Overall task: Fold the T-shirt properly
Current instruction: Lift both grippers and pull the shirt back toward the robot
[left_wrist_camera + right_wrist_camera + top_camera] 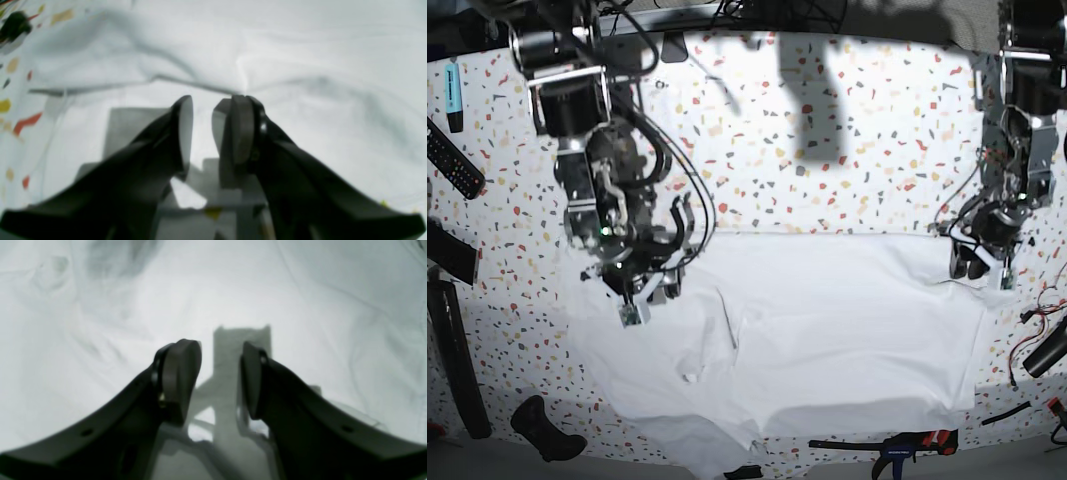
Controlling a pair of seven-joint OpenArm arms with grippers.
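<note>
Dark fingers of the left gripper [206, 133] fill the lower half of the left wrist view, standing apart with a narrow gap and nothing between them. Behind them lies the T-shirt [267, 50], white and soft, creased into long shallow folds. One of its edges runs as a thin line across the frame just beyond the fingertips. The right-hand fingertip sits at that edge; whether it touches the cloth I cannot tell. At the far left, the speckled tabletop [13, 110] shows beside the cloth, and a blurred dark object [13, 25] sits in the top corner.

Next, the right wrist view: the right gripper [222, 373] also has its two fingers parted by a moderate gap, holding nothing. White cloth of the T-shirt [317, 306] covers everything behind it, wrinkled at the upper left and smoother toward the right, with the gripper's shadow falling on it.

From the base camera, the T-shirt [827, 330] spreads wide over the lower middle of the terrazzo table [847, 150], fairly flat, with a crease left of centre and a ragged lower edge. The right gripper [642, 295] hangs over the shirt's left side, the left gripper [975, 262] at its upper right corner. A remote control [452, 160] and a light blue marker [453, 92] lie at the left edge, a black handle [547, 428] at the lower left, and a clamp [897, 448] just below the shirt's bottom edge.
</note>
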